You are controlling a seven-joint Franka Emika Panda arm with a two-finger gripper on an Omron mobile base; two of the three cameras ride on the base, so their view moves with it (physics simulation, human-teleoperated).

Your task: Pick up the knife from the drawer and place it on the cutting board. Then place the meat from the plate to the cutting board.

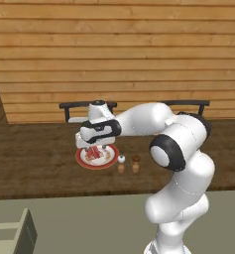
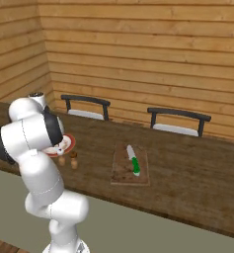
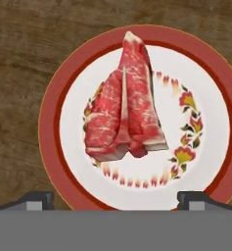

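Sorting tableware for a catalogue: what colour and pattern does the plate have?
The plate is white with a broad red rim and a ring of small flowers; hand view.

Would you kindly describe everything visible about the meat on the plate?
The meat is a small raw slab, red with whitish marbling and a pale fatty edge, roughly wedge-shaped and tapering to a point. It lies flat at the centre of the plate, touching nothing else. The open end effector hangs directly above it, not touching.
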